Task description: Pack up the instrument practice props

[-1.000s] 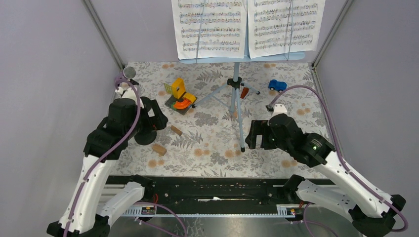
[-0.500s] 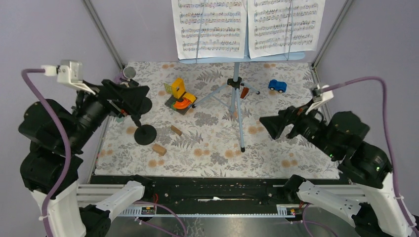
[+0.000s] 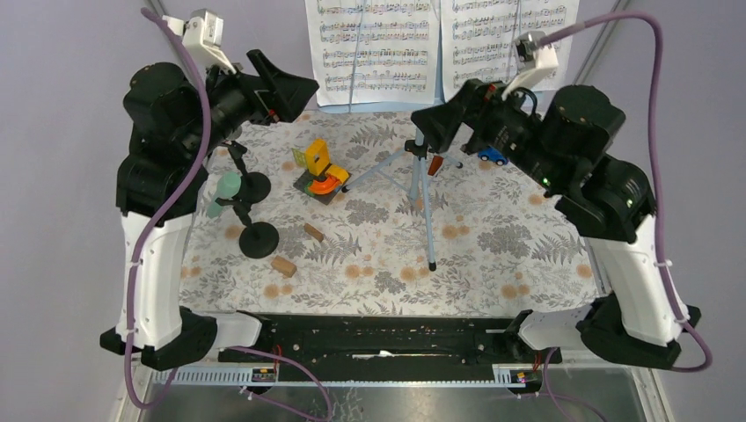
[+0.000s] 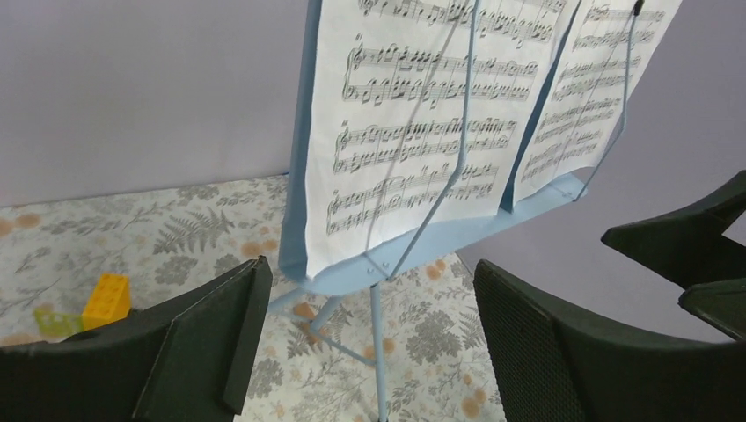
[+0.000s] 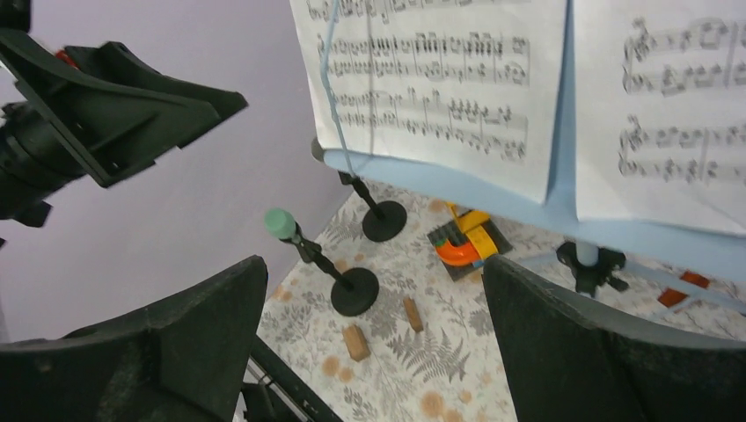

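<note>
The pale blue music rack (image 3: 420,104) stands on its tripod legs (image 3: 420,180) at the back, with two white sheet-music pages (image 3: 374,48) clipped on it. My left gripper (image 3: 290,88) is open and empty, raised just left of the pages. In the left wrist view (image 4: 369,347) it faces the left page (image 4: 413,132) and the rack's shelf (image 4: 457,242). My right gripper (image 3: 425,123) is open and empty, raised in front of the rack's pole. The mint-green microphone (image 3: 230,186) sits on a black round-based holder (image 3: 259,239). A second holder (image 3: 255,185) stands behind it. The purple microphone is hidden.
A yellow and orange toy (image 3: 318,171) lies left of the tripod. Two brown wooden blocks (image 3: 283,265) (image 3: 313,232) lie near the holders. A small blue car (image 3: 493,156) sits at the back right, partly behind my right arm. Purple walls close in three sides.
Both arms have risen from low over the table to high up at the back. Both grippers now face the music rack and the left one is starting to close.
</note>
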{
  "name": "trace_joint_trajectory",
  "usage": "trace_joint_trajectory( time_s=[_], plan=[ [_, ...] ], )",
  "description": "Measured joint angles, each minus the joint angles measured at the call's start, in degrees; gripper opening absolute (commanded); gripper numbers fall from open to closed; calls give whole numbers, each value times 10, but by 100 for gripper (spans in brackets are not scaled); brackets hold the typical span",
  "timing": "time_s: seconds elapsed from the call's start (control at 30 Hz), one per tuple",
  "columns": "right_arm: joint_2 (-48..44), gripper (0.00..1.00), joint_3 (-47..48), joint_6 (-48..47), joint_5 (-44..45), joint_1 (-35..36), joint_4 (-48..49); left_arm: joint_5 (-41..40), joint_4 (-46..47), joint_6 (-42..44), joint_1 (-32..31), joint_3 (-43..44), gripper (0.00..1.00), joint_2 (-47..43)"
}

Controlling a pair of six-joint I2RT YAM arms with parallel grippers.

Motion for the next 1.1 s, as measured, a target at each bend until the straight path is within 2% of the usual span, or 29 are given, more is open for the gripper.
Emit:
trace_joint_trajectory(
  time_s=[0.17,0.3,0.57,0.87,1.1],
  plan=[
    [61,97,66,13,4,0,9,30,43,-18,0,16,84,30],
    [74,93,69,21,13,-4,21,53,85,-35,0,22,84,37],
    [96,90,69,45,9,-61,40,74,148,-65,-9,22,79,48],
    [103,86,57,60,-40,-110,66,52,163,-56,-96,22,77,81],
    [111,82,53,71,-75,-131,78,20,162,-38,-110,20,77,89]
  ],
)
